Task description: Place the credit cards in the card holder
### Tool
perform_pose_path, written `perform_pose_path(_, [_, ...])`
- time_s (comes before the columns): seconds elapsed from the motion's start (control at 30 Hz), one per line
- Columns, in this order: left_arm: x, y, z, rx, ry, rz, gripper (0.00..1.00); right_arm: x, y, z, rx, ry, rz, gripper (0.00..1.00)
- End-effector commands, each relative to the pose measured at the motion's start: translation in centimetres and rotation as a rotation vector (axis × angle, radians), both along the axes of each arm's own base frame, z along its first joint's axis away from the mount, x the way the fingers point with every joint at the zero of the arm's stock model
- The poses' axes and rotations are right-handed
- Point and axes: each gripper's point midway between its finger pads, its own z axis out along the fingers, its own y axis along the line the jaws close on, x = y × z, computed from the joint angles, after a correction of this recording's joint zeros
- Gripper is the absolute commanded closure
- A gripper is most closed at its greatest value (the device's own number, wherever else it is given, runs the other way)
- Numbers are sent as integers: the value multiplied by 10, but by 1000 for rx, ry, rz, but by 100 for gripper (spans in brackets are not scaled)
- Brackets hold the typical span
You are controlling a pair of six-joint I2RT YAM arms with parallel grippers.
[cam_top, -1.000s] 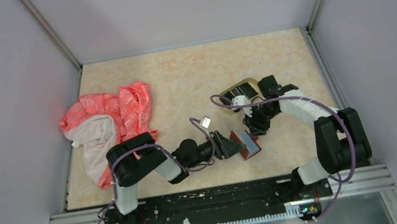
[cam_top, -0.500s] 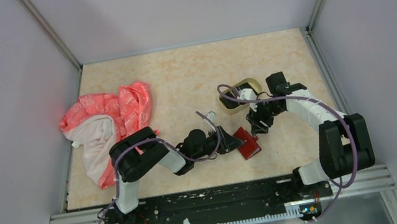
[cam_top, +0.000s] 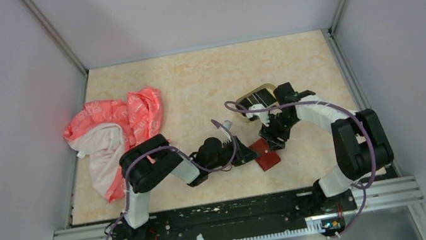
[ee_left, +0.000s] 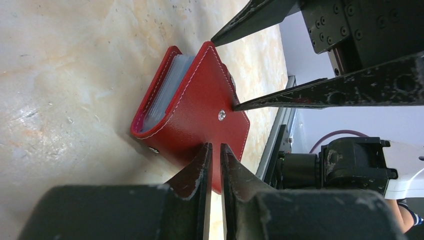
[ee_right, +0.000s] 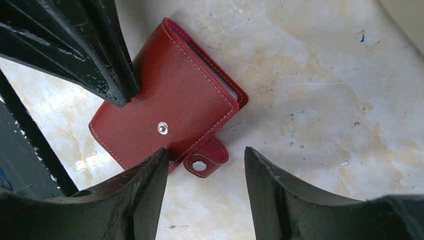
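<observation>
The red card holder (cam_top: 265,154) lies folded shut on the table, its snap tab (ee_right: 206,159) hanging loose and unfastened. Pale edges (ee_left: 167,82) show between its covers; I cannot tell whether they are credit cards or sleeves. My left gripper (ee_left: 215,146) is shut with nothing between its fingers, and its tips rest on the holder's cover (ee_left: 200,100). My right gripper (ee_right: 205,150) stands open right over the holder, with the snap tab between its fingers. One right fingertip (ee_left: 240,106) touches the cover beside the snap stud.
An oval tan tray (cam_top: 256,96) sits just behind the right gripper, its inside dark and partly hidden by the arm. A pink and white cloth (cam_top: 116,131) lies crumpled at the left. Grey walls close in the table's sides and back.
The holder lay open showing a light-blue card; it is now folded shut. My left gripper closed and pushed onto the cover. The right gripper opened wider and hovers at the tab.
</observation>
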Motion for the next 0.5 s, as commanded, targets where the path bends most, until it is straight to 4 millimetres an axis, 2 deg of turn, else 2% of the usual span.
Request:
perform_pose_path(0.0, [-3, 1, -11, 27, 14, -26, 83, 17, -2, 3, -69, -49, -10, 43])
perform_pose_path(0.13, [-2, 0, -12, 47, 1, -34, 83, 22, -10, 1, -115, -63, -20, 41])
perform_pose_path(0.27, [0, -3, -18, 98, -2, -46, 84, 30, -21, -5, -185, -78, -51, 54])
perform_pose_path(0.4, [2, -4, -27, 153, 8, -52, 85, 41, -26, 12, -157, -124, -106, 62])
perform_pose_path(0.47, [4, -3, -30, 168, 7, -46, 85, 47, -31, 20, -134, -156, -134, 62])
